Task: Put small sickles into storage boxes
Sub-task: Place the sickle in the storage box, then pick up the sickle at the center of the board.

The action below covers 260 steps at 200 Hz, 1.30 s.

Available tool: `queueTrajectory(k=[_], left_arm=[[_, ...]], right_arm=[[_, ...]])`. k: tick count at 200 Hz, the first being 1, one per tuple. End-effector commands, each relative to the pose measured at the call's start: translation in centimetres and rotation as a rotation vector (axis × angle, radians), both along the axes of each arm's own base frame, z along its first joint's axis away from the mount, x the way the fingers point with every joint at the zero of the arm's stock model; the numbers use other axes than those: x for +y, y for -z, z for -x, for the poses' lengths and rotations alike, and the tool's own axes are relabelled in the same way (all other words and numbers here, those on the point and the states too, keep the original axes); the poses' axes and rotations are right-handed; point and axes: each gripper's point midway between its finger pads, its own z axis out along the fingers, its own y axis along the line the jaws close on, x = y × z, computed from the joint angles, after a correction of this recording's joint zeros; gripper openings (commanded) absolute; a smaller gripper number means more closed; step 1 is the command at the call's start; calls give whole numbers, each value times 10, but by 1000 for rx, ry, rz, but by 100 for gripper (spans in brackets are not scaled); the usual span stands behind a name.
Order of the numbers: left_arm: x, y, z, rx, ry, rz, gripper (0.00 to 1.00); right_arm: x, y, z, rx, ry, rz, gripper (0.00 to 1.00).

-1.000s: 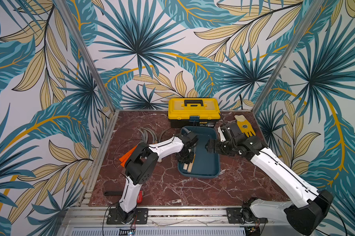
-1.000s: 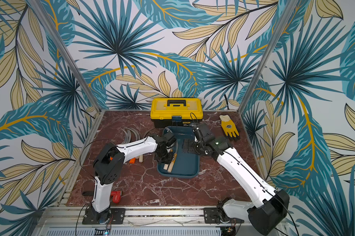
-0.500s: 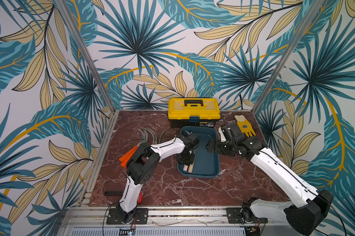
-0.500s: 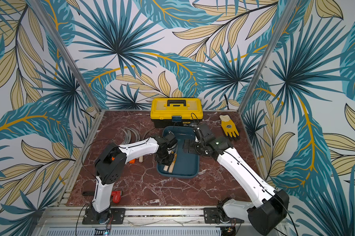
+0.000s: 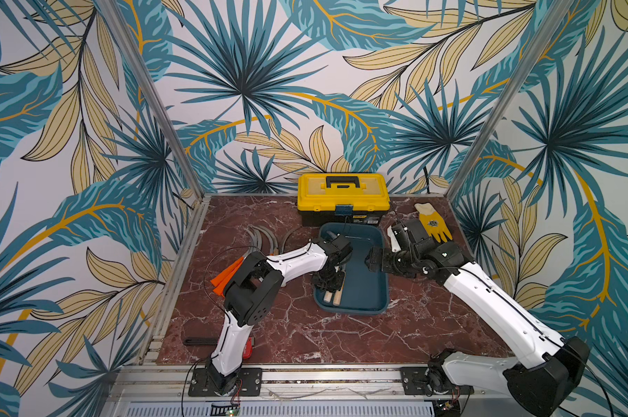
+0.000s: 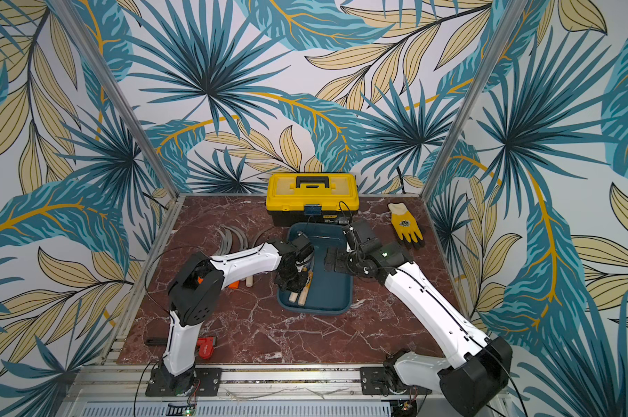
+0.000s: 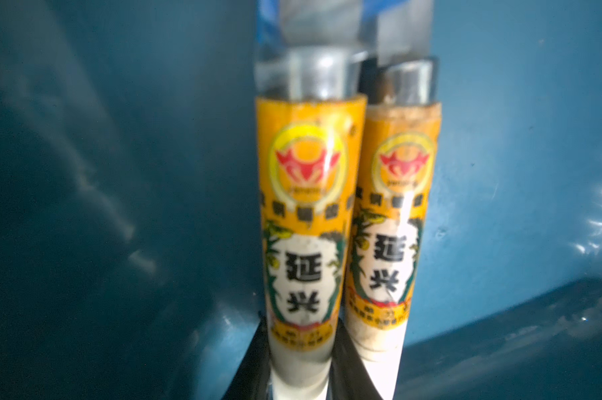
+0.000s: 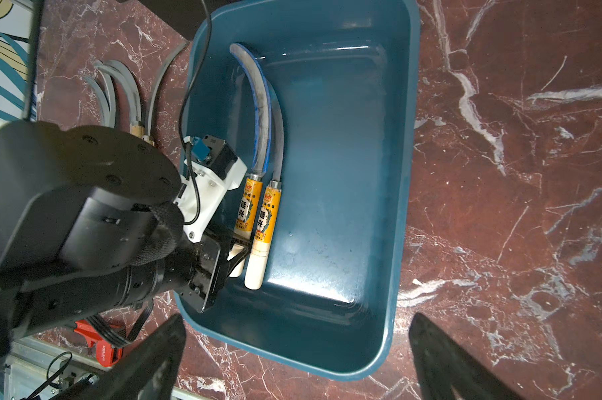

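The teal storage box (image 5: 365, 285) (image 6: 332, 289) (image 8: 344, 173) sits mid-table. Two small sickles with labelled wooden handles lie side by side along its left side. My left gripper (image 5: 328, 283) (image 6: 291, 283) (image 7: 301, 353) (image 8: 237, 249) is shut on the handle of one sickle (image 7: 303, 207) (image 8: 247, 204). The second sickle (image 7: 393, 214) (image 8: 266, 214) lies free right beside it. My right gripper (image 5: 372, 260) (image 6: 330, 260) (image 8: 298, 322) hovers open over the box's right rim, holding nothing. More sickles (image 5: 258, 234) (image 6: 233, 238) (image 8: 119, 90) lie on the table left of the box, their handles mostly hidden by my left arm.
A yellow-and-black toolbox (image 5: 343, 196) stands right behind the box. A yellow glove (image 5: 433, 225) lies at the back right. A red clamp tool (image 6: 206, 348) and a black bar (image 5: 197, 341) lie near the left arm's base. Orange handles (image 5: 226, 274) show beside the left arm.
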Motion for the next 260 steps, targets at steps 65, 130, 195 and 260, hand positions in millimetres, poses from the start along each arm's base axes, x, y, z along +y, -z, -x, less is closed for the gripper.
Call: queueTrajectory(k=[65, 130, 195, 260], left_arm=[[-5, -8, -2, -12, 24, 17, 31], [-12, -38, -6, -52, 12, 75, 50], [-19, -82, -17, -129, -7, 138, 92], [-7, -129, -33, -241, -56, 189, 99]], right_arm=[[-3, -2, 3, -9, 11, -14, 100], [-4, -5, 5, -15, 11, -15, 100], [-2, -11, 4, -28, 11, -32, 100], [10, -21, 0, -33, -15, -81, 99]])
